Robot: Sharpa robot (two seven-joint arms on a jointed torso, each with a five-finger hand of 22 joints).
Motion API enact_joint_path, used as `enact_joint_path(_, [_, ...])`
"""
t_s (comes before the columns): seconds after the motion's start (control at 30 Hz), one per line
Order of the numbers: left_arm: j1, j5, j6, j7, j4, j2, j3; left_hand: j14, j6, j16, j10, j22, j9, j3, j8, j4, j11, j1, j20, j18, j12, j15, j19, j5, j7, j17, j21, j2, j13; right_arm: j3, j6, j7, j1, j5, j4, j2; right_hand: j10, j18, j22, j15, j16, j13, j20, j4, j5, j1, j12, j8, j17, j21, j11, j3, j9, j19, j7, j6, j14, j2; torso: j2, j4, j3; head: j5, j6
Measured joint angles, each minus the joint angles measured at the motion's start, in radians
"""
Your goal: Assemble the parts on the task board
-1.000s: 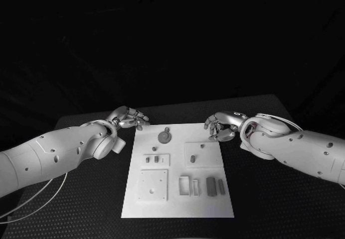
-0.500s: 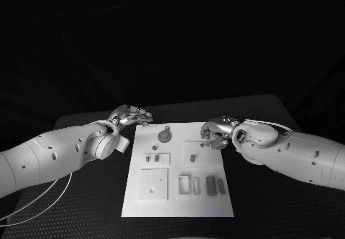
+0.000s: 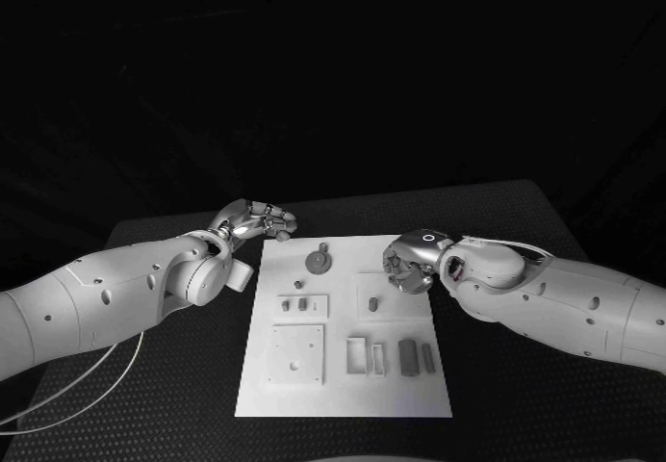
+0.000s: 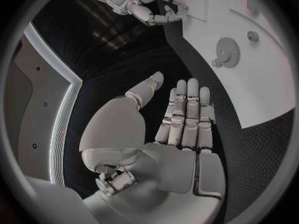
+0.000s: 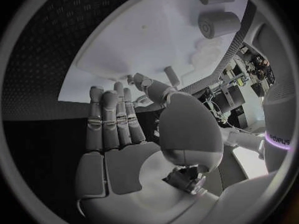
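Observation:
The white task board [image 3: 347,385] lies in the middle of the black table. A grey gear-shaped part [image 3: 320,264] sits near its far edge, and it appears again in the left wrist view [image 4: 229,52]. Small pegs [image 3: 293,308] stand in a plate at the board's left, and one peg [image 3: 372,306] stands in the plate to the right. Two long dark pieces [image 3: 407,358] lie near the front right. My left hand [image 3: 254,221] hovers off the board's far left corner, its fingers [image 4: 187,109] straight and empty. My right hand [image 3: 408,260] hangs over the board's far right part, its fingers [image 5: 112,119] stretched out and holding nothing.
A square plate with a small hole [image 3: 295,356] and a pale slotted block [image 3: 357,356] stand on the board's front half. Black table [image 3: 541,375] surrounds the board on all sides. A cylinder-shaped part [image 5: 218,24] stands on the board [image 5: 143,40] in the right wrist view.
My right hand has moved left, from beside the board's far right edge to over the board, and has turned. The left hand has barely shifted.

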Motion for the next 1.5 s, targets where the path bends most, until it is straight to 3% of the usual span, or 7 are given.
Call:
enact_joint_path(0.4, [0.0,0.016,0.002,0.001,0.003,0.001,0.0,0.0,-0.007,-0.008,-0.005,0.001,0.0,-0.005,0.0,0.0,-0.002,0.0,0.002,0.0,0.0,0.0,-0.002,0.0,0.001,0.003,-0.004,0.0,-0.001,-0.003,0.0,-0.006,-0.007,-0.014,-0.021,0.02,0.015,0.0,0.0,0.0,0.0,0.001,0.0,0.005,0.0,-0.008,-0.008,0.002,0.0,0.0,0.0,0.005,0.0,0.0,-0.002,0.009,0.0,0.009,0.0,0.0004,0.0003,0.001,-0.007])
enact_joint_path(0.53, [0.0,0.018,0.003,0.001,0.003,0.001,0.0,0.0,-0.007,-0.011,-0.009,0.001,0.0,-0.005,0.0,0.0,0.002,-0.004,0.002,0.0,0.0,0.0,-0.002,0.0,0.001,0.004,-0.004,0.004,-0.003,-0.004,0.0,-0.007,-0.008,-0.018,-0.02,0.02,0.03,0.0,0.0,0.0,0.0,0.001,0.0,0.001,0.0,-0.007,-0.013,0.009,0.0,0.0,-0.005,0.01,0.003,0.0,-0.009,0.025,0.0,0.028,-0.001,-0.0006,0.0005,0.002,-0.01])
enact_joint_path(0.83, [0.0,0.021,0.004,0.0,0.001,0.002,0.0,0.0,-0.01,-0.015,-0.009,0.002,0.0,-0.005,0.0,0.0,0.002,-0.004,0.002,0.0,0.0,0.0,-0.002,0.0,0.004,0.006,-0.004,0.004,-0.004,-0.007,-0.002,-0.012,-0.009,-0.033,-0.014,0.025,0.054,0.0,0.0,-0.003,0.005,0.007,0.0,-0.008,0.0,-0.005,-0.015,0.017,0.0,0.0,-0.011,0.019,0.01,0.0,-0.02,0.048,0.003,0.042,-0.001,-0.0012,0.001,0.004,-0.014])
enact_joint_path(0.97, [0.0,0.021,0.005,0.0,0.0,0.002,0.0,0.0,-0.01,-0.015,-0.009,0.002,0.0,-0.005,0.0,0.0,0.002,-0.004,0.002,0.0,0.0,0.0,-0.001,0.0,0.004,0.006,-0.004,0.004,-0.003,-0.009,-0.005,-0.016,-0.011,-0.047,-0.014,0.027,0.082,0.0,0.001,-0.013,0.011,0.013,-0.004,-0.034,0.0,0.01,-0.015,0.027,0.001,0.0,-0.022,0.034,0.017,0.007,-0.026,0.072,0.008,0.066,-0.001,-0.0007,0.0013,0.003,-0.016])
enact_joint_path(1.5, [0.001,0.022,0.008,-0.001,-0.005,0.002,0.0,-0.003,-0.017,-0.022,-0.012,0.004,-0.001,-0.005,0.0,0.0,0.006,-0.004,0.005,0.0,0.0,0.003,-0.005,0.0,0.004,0.01,-0.008,0.004,-0.005,-0.022,-0.041,-0.053,-0.017,-0.134,-0.01,0.037,0.124,0.0,0.0,-0.031,0.022,0.028,-0.016,-0.069,0.004,0.022,-0.024,0.035,0.007,0.019,-0.033,0.066,0.033,0.028,-0.04,0.104,0.023,0.066,-0.001,-0.0007,0.001,0.003,-0.02])
